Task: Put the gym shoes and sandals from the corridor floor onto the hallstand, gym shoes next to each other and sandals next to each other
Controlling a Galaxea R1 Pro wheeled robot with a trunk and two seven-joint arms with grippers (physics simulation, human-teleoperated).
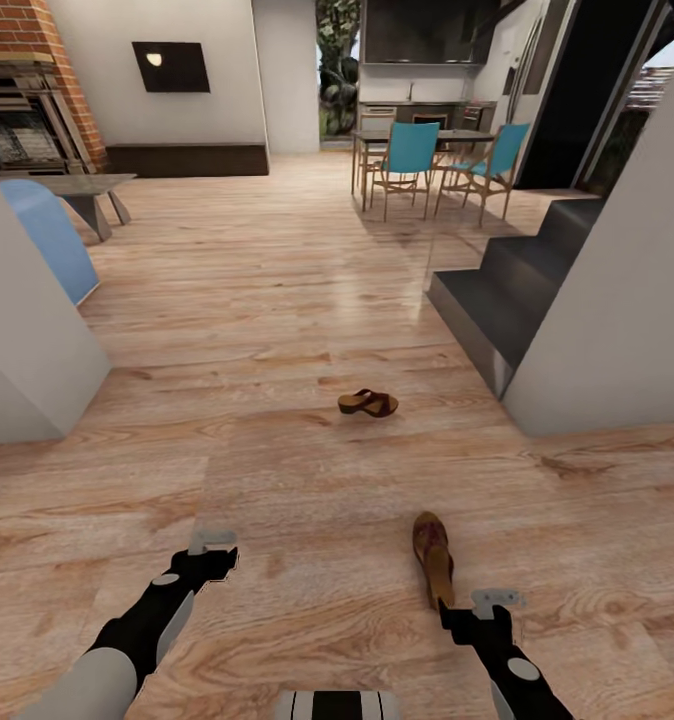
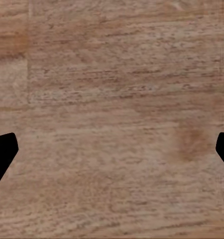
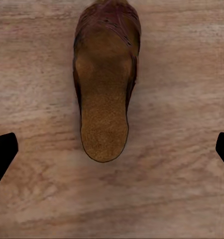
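Two reddish-brown sandals lie on the corridor floor [image 1: 277, 450]. One sandal [image 1: 433, 570] lies lengthwise just ahead of my right gripper [image 1: 497, 600], heel end toward it. In the right wrist view that sandal [image 3: 104, 84] lies on the planks with its heel near the open fingertips [image 3: 3, 152], untouched. The other sandal [image 1: 368, 403] rests sideways farther ahead, near the middle. My left gripper [image 1: 212, 545] hovers open over bare floor [image 2: 112, 119] at the lower left, holding nothing. The gym shoes and the hallstand are out of view.
A white wall block [image 1: 22, 340] stands at the left and another [image 1: 627, 300] at the right, with dark stair steps [image 1: 507, 290] beside it. Beyond are a dining table with teal chairs [image 1: 409, 150], a blue seat [image 1: 47, 240] and a brick fireplace [image 1: 27, 90].
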